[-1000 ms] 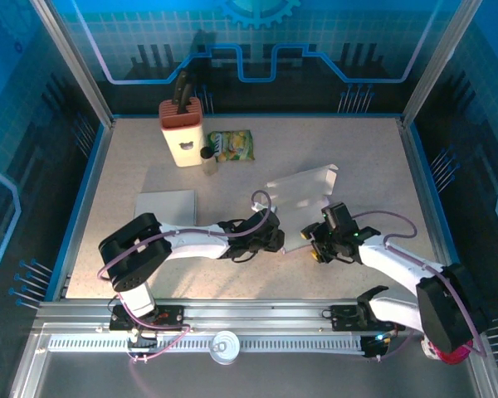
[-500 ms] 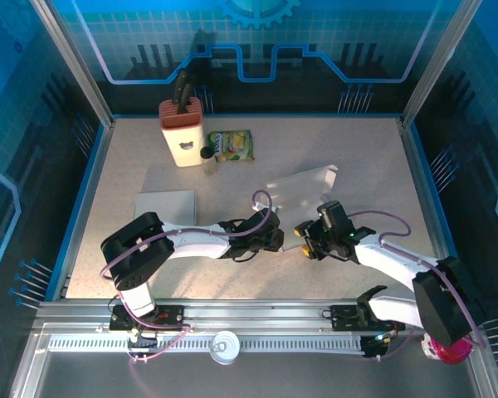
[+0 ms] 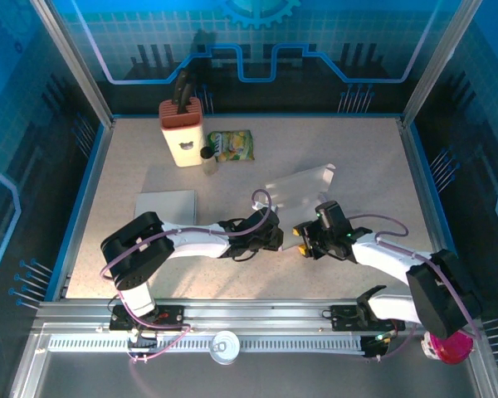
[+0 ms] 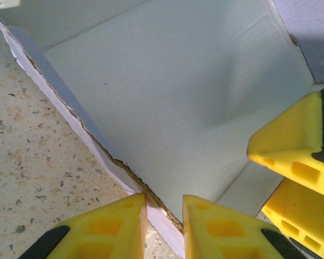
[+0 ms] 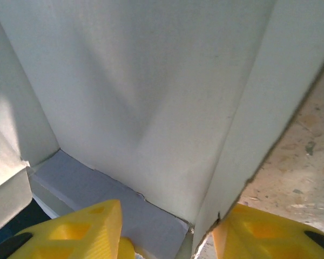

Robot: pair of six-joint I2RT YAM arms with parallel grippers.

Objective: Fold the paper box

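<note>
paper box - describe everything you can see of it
The paper box is white card with raw, fibrous edges, half-formed and open, its walls partly raised. It sits on the speckled table, right of centre. The left hand pinches one wall's edge; the right hand, open, straddles another wall near a corner.

arms (image 3: 191, 240): white links, black joints | cables (image 3: 255, 197): purple | tool fingers (image 4: 227, 229): yellow
</note>
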